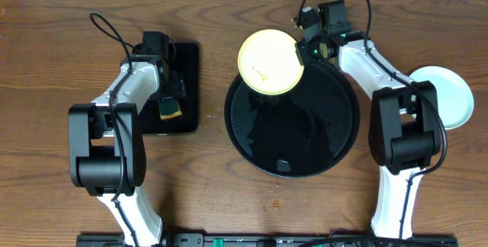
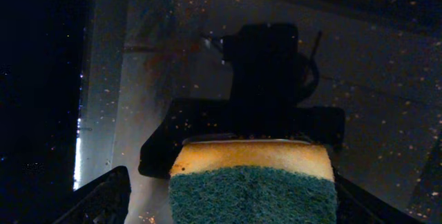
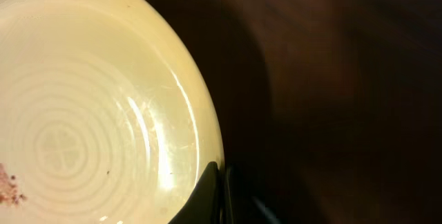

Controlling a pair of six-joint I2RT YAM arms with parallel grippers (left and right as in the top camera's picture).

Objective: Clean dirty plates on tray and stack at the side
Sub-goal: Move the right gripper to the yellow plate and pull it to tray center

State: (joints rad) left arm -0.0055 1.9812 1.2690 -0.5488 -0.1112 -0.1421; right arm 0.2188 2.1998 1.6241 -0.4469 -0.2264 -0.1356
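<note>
you're looking at the pale yellow plate (image 1: 268,62): small, round and shallow, glossy, with faint concentric rings and a little clover mark pressed in its centre (image 3: 59,148). brown smudges (image 3: 7,188) are sitting low on its inner face, near the side away from the grip. being round, it's showing no long axis; its hollow face is pointing up toward the overhead camera. it's overlapping the far-left rim of the round black tray (image 1: 335,136).

your right tool (image 1: 302,49) is clenching the plate's right edge, one dark fingertip (image 3: 206,195) lying over the rim.

a mint-green plate (image 1: 451,87) is resting on the tabletop (image 1: 46,64) right of the tray, partly behind the right arm.

your left tool (image 1: 169,104) is grasping a yellow-and-green sponge (image 2: 252,182), green side toward the wrist camera, over the rectangular black tray (image 1: 189,64).
</note>
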